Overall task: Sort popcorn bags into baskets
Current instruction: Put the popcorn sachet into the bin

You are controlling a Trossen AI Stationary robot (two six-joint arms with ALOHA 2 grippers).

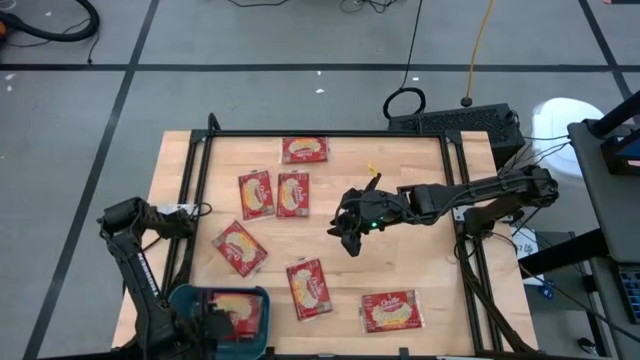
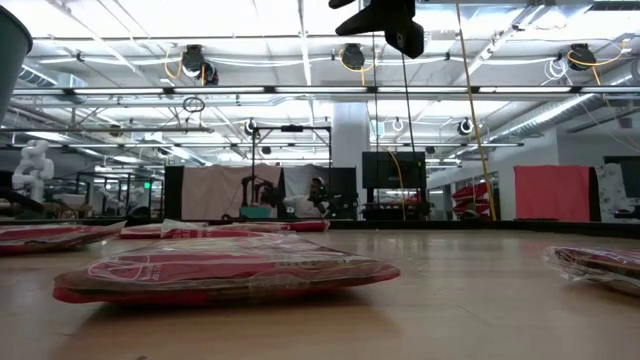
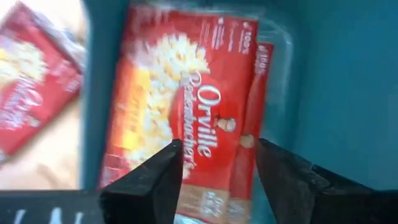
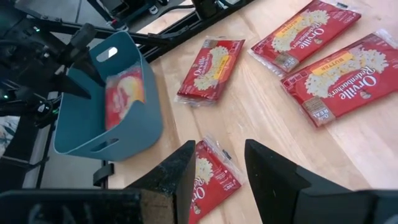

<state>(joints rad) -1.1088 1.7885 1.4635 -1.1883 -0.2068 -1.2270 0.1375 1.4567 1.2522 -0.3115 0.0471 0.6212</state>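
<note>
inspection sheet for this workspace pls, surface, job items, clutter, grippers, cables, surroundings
surface: light wooden tabletop inside a black metal frame
job's things: six flat red popcorn packets lie loose on the wood; teal-blue plastic bin at the near left corner holds at least two more packets
clutter: small yellow scrap on the right gripper, what it is cannot be told
grippers: left gripper open above the bin, holding nothing; right gripper part open and empty over bare wood at mid-table
cables: black cable loop and yellow cord on the floor behind the table
surroundings: grey floor; large lit hall beyond
</note>
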